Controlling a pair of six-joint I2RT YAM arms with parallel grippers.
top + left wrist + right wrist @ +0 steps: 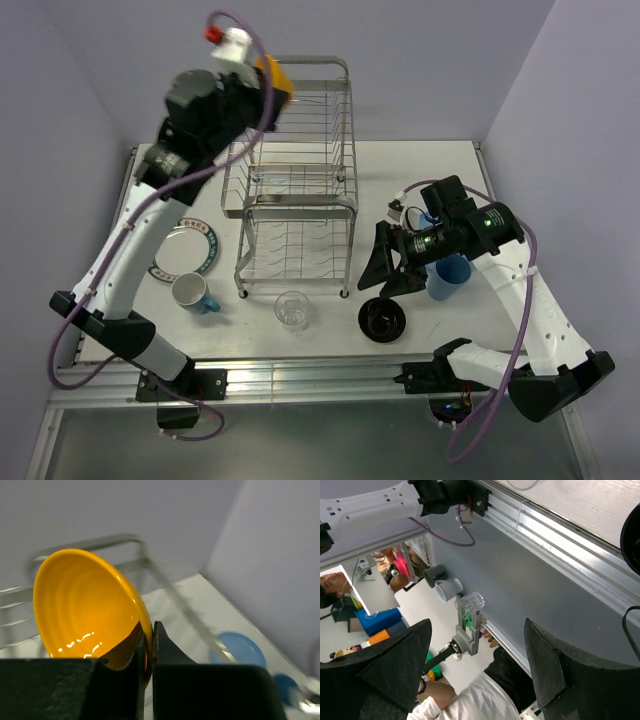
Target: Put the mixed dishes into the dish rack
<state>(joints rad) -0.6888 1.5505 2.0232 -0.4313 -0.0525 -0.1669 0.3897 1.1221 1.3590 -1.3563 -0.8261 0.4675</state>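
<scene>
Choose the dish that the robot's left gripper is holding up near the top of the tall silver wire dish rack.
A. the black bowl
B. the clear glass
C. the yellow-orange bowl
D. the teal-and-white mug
C: in the left wrist view, the left gripper is shut on the rim of the yellow-orange bowl, with one finger inside the bowl and one outside.

Pale lavender walls (100,70), white table (420,165)
</scene>
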